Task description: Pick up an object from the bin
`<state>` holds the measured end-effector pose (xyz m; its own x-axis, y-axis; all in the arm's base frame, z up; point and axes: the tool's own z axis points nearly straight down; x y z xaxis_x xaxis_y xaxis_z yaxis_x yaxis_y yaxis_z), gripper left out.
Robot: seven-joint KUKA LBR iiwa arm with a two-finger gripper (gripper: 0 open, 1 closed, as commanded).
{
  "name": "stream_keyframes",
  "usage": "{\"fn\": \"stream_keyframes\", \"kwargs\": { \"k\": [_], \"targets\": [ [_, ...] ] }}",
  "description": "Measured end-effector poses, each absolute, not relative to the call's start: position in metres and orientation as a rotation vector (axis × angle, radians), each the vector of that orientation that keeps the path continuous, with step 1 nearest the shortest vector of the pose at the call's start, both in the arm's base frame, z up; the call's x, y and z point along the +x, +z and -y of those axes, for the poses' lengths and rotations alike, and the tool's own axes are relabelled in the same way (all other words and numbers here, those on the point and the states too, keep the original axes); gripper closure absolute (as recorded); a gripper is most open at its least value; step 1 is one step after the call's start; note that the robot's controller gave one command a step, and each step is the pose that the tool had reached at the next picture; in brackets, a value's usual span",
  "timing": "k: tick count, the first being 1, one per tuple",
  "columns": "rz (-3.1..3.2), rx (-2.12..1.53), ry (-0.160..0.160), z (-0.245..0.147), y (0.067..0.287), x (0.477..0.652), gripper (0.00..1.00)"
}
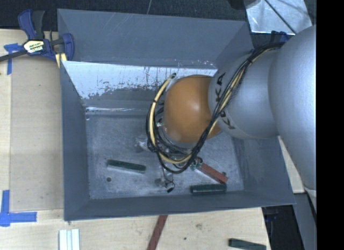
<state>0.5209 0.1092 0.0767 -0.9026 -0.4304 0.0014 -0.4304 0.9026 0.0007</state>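
A dark green bar (pixel 126 165) lies flat on the left of the grey bin's (pixel 74 157) floor. Right of it, near the front wall, the claw (pixel 167 183) hangs low under the arm's orange cover (pixel 185 109); whether it is spread or pressed together cannot be told. Just right lie a reddish-brown bar (pixel 213 173) and, nearer the front wall, a dark bar (pixel 208 189).

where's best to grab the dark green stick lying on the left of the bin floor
Probably the middle of the dark green flat stick, coming straight down from above and closing across its narrow width. It lies flat and alone on the grey bin floor, long axis roughly left to right, with bare floor along both long edges.
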Motion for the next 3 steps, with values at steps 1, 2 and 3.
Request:
{"fn": "stream_keyframes", "kwargs": {
  "k": [1, 2, 3],
  "targets": [
    [3.084, 0.627, -0.004, -0.181, 0.071, 0.535, 1.0],
    [3.084, 0.627, -0.004, -0.181, 0.071, 0.535, 1.0],
    [3.075, 0.665, -0.001, -0.189, 0.22, 0.529, 1.0]
  ]
}}
